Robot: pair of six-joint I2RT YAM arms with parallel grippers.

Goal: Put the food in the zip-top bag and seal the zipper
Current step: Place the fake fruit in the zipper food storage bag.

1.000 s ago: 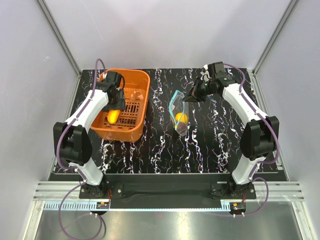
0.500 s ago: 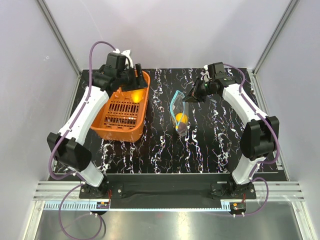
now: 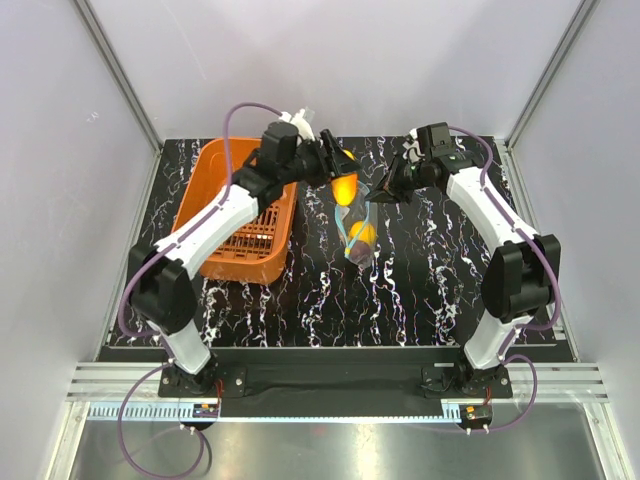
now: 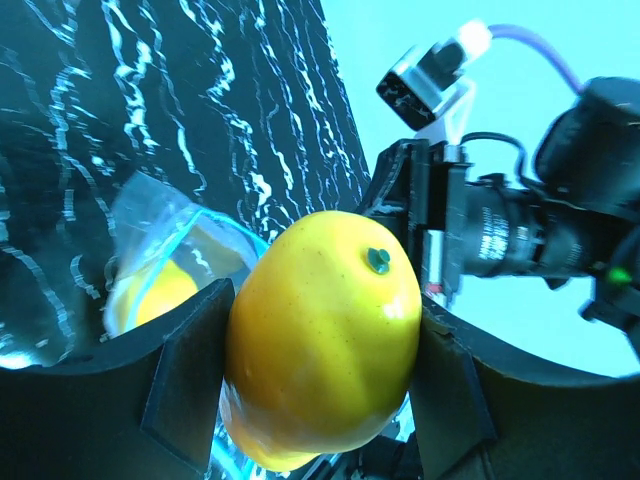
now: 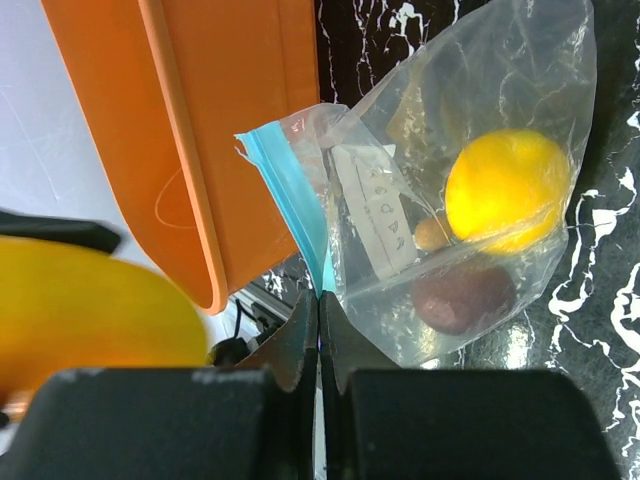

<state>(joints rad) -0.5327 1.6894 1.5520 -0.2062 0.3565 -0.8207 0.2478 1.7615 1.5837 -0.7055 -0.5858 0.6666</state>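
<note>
My left gripper (image 3: pixel 338 178) is shut on a yellow-orange piece of food (image 3: pixel 344 190), held in the air just above the mouth of the zip-top bag (image 3: pixel 356 240). In the left wrist view that food (image 4: pixel 320 340) fills the gap between the black fingers (image 4: pixel 190 370), with the bag (image 4: pixel 190 250) below and behind it. My right gripper (image 5: pixel 320 296) is shut on the light-blue zipper (image 5: pixel 292 190) and holds the mouth up. Inside the bag lie a yellow piece (image 5: pixel 507 188), a dark reddish-purple piece (image 5: pixel 463 295) and a small tan piece (image 5: pixel 432 232).
The orange slotted basket (image 3: pixel 240 225) stands left of the bag on the black marbled table (image 3: pixel 430 290); no food shows in it. The two grippers are close together over the bag. White walls enclose the table's back and sides.
My left arm lifted the yellow piece out of the basket and carried it right, to above the bag's mouth. The right gripper and the bag stayed put.
</note>
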